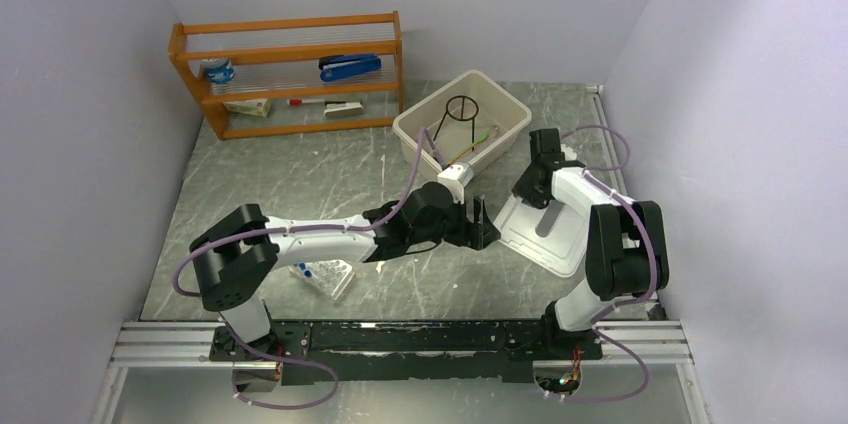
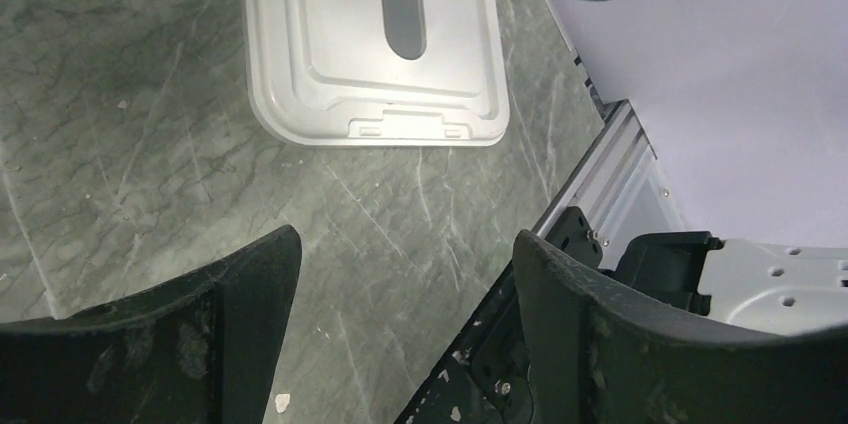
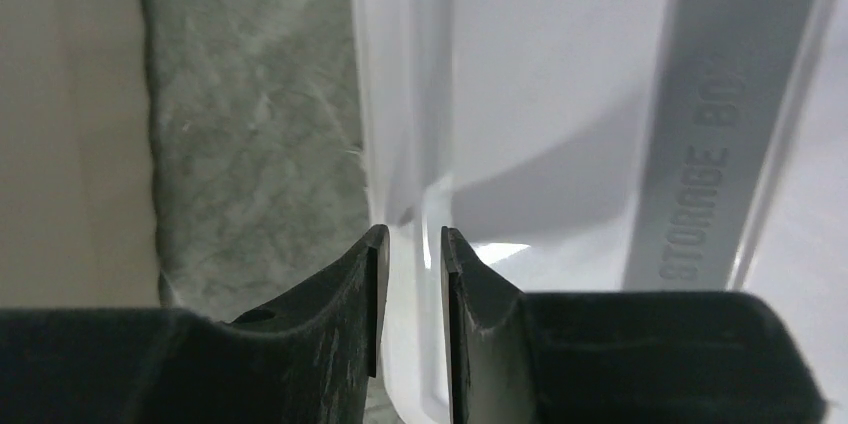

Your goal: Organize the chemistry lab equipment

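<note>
A white storage bin [image 1: 505, 109] at the back centre holds the black wire tripod [image 1: 462, 109] and thin tools [image 1: 470, 149] that I cannot tell apart. The bin's white lid [image 1: 560, 244] lies flat to the right; it also shows in the left wrist view [image 2: 330, 94] and the right wrist view [image 3: 540, 94]. My right gripper [image 1: 523, 194] [image 3: 413, 234] is closed on the lid's far-left rim. My left gripper [image 1: 482, 224] [image 2: 405, 239] is open and empty over bare table, left of the lid. The white holed rack [image 1: 325, 276] with blue-capped vials lies under my left arm.
A wooden shelf [image 1: 290, 24] at the back left holds a blue stapler [image 1: 350, 67] and stationery. Grey walls close in on both sides. The aluminium rail [image 1: 400, 342] runs along the near edge and shows in the left wrist view [image 2: 610, 159].
</note>
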{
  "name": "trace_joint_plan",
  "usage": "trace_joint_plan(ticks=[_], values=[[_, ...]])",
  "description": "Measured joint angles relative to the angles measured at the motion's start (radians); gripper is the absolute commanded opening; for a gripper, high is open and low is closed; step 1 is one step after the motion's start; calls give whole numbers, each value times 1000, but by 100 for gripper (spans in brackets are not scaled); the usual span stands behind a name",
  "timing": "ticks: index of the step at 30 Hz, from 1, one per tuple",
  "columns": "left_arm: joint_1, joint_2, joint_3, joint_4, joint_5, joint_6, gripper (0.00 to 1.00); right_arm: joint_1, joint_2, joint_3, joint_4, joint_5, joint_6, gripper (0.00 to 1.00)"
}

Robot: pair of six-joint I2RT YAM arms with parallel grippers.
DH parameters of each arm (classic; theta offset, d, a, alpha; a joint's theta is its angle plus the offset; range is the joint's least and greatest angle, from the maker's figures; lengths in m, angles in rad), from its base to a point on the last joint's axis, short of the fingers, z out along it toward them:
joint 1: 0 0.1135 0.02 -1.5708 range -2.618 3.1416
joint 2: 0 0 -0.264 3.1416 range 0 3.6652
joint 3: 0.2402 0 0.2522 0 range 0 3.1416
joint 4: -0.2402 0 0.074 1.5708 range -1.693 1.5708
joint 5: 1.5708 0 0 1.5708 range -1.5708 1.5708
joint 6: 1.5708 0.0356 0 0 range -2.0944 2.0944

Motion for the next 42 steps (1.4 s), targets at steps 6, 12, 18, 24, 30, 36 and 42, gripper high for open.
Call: trace_joint_plan(ticks=[6,12,18,24,30,36,42], values=[[0,19,0,-2,-16,0,81,34,54,31,25,34,-13,35],[0,21,0,-7,-48,0,82,42,100,64,31,85,-19,19],[0,29,0,-7,-61,-1,83,42,110,74,37,93,-28,0],[0,67,1,-8,-61,-8,84,42,71,59,17,82,-25,0],[0,125,23,-6,-59,-23,86,42,-120,39,-39,45,-11,0],[0,176,56,18,-58,-28,89,39,-237,36,-58,-7,-4,0],[0,181,56,79,-63,-42,90,29,-272,-9,-67,-95,7,0]])
